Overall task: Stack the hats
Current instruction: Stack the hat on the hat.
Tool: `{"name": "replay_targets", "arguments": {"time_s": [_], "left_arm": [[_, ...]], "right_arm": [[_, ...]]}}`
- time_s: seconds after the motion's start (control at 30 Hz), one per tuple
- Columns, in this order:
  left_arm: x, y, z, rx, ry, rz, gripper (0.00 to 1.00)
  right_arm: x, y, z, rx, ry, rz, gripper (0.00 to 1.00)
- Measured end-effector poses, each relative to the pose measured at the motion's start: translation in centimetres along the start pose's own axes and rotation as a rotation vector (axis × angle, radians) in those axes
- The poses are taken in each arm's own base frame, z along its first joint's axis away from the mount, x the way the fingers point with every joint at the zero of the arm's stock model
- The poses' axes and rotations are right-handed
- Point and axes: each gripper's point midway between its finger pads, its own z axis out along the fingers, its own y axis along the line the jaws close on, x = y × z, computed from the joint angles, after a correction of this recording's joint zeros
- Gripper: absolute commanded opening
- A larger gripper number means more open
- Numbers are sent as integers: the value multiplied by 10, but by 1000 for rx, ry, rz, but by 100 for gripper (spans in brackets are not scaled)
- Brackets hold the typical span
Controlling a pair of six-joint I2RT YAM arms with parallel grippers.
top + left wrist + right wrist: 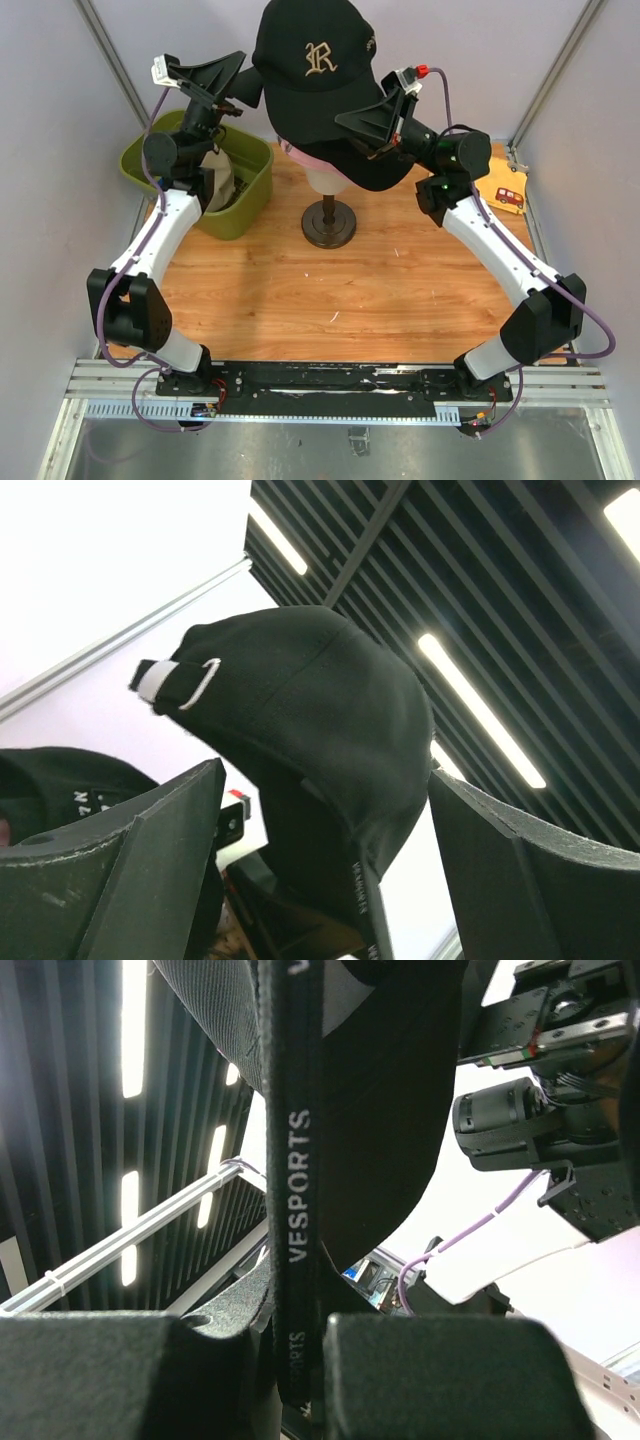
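Observation:
A black hat [315, 60] with a gold "R" logo hangs high over the cream mannequin head, where a pink hat [303, 157] peeks out below it. My right gripper [378, 122] is shut on this black hat's rim. In the right wrist view its printed inner band [298, 1190] is pinched between the pads of the right gripper [300, 1360]. My left gripper [236, 82] stands open at the hat's back left. In the left wrist view the black hat [300, 710] shows its white strap, and its lower edge sits between the spread fingers [150, 860] of the left gripper [325, 850] without touching.
An olive-green bin [250, 205] stands at the back left under the left arm, with a beige hat [221, 178] inside. The mannequin's dark stand [328, 225] rises from the middle of the wooden table. An orange cloth with a red car [503, 190] lies at the right edge.

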Motion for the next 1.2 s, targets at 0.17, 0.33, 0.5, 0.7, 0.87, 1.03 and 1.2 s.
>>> {"name": "replay_targets", "arguments": {"time_s": [0.17, 0.33, 0.5, 0.7, 0.87, 1.03, 1.2], "left_arm": [[-1, -13, 6, 31, 0, 10, 87], [1, -15, 10, 48, 4, 4, 78], [1, -6, 11, 37, 4, -14, 41], [0, -3, 8, 39, -13, -6, 4], [3, 3, 8, 30, -11, 1, 0], [12, 2, 10, 39, -1, 3, 0], [24, 6, 13, 31, 12, 8, 0]], "right_arm": [[0, -14, -6, 28, -4, 19, 1], [0, -24, -9, 47, -5, 34, 1], [1, -26, -10, 52, -4, 36, 1], [3, -29, -13, 56, -4, 41, 1], [3, -25, -18, 56, -12, 32, 3], [-7, -18, -28, 64, -32, 12, 7], [-12, -14, -38, 69, -44, 7, 12]]}}
